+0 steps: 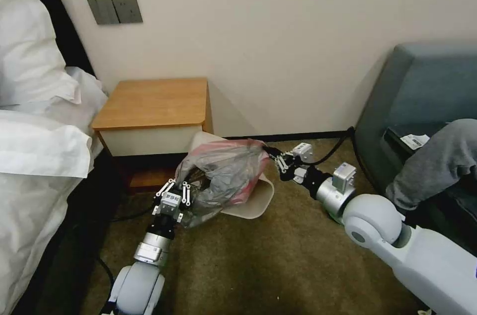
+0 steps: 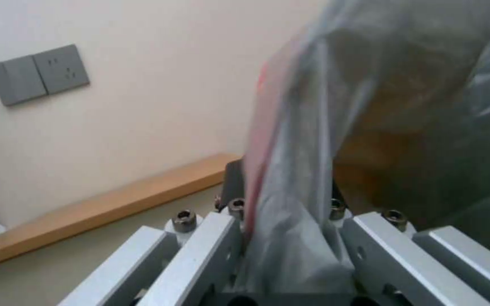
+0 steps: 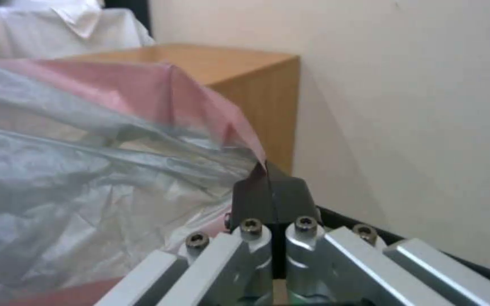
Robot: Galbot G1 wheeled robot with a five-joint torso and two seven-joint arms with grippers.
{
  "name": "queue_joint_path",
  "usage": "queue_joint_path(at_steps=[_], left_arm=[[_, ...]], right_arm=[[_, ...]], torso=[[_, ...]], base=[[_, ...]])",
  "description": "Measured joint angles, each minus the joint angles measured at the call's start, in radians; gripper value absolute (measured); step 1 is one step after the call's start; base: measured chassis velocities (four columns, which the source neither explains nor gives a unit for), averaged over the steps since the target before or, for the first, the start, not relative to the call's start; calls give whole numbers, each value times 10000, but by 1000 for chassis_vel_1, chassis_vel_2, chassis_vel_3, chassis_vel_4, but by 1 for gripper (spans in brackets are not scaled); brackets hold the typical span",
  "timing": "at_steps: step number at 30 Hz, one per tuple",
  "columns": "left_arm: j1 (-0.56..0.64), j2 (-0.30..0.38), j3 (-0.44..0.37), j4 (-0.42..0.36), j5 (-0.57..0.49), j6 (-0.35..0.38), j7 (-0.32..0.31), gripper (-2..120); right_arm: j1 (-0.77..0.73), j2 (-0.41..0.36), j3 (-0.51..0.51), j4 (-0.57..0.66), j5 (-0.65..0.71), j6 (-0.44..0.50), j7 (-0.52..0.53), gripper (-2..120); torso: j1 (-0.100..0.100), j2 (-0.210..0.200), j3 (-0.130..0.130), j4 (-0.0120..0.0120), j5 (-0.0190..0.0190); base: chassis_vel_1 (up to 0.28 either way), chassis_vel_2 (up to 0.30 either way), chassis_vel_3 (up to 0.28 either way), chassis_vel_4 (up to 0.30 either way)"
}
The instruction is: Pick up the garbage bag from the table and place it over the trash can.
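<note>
Standing against the cream wall at upper left of the head view, the table [image 1: 154, 104] overlooks brown carpet [image 1: 278, 260]. At centre, the garbage bag [image 1: 223, 176] drapes over the tilted trash can [image 1: 253, 200]. Left gripper [image 1: 174, 193] and right gripper [image 1: 274, 156] each pinch its mouth, fingers closed.

Crinkly translucent plastic garbage bag [image 1: 223, 168]; matt wooden table [image 1: 154, 102]; smooth plastic trash can [image 1: 256, 196].
</note>
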Motion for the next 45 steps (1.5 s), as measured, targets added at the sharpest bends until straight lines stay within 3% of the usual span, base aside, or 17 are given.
queue_joint_path(at_steps=[13, 25, 36, 45], left_arm=[[156, -1, -100, 36, 183, -208, 64, 7], [57, -71, -211, 374, 1422, -828, 1010, 7], [142, -67, -232, 453, 1267, -1134, 1421, 7], [138, -41, -202, 391, 694, -1096, 1308, 7]], right_arm=[[94, 64, -69, -316, -85, 46, -52, 0], [1040, 388, -590, -489, 44, -23, 20, 0], [1196, 549, -581, -1416, 76, -13, 6, 0], [1001, 505, -611, -1764, -105, 79, -117, 0]], torso=[[0, 0, 0, 1, 0], [0, 0, 0, 1, -1], [0, 0, 0, 1, 0], [0, 0, 0, 1, 0]], base=[[0, 0, 0, 0], [0, 0, 0, 0], [0, 0, 0, 0], [0, 0, 0, 0]])
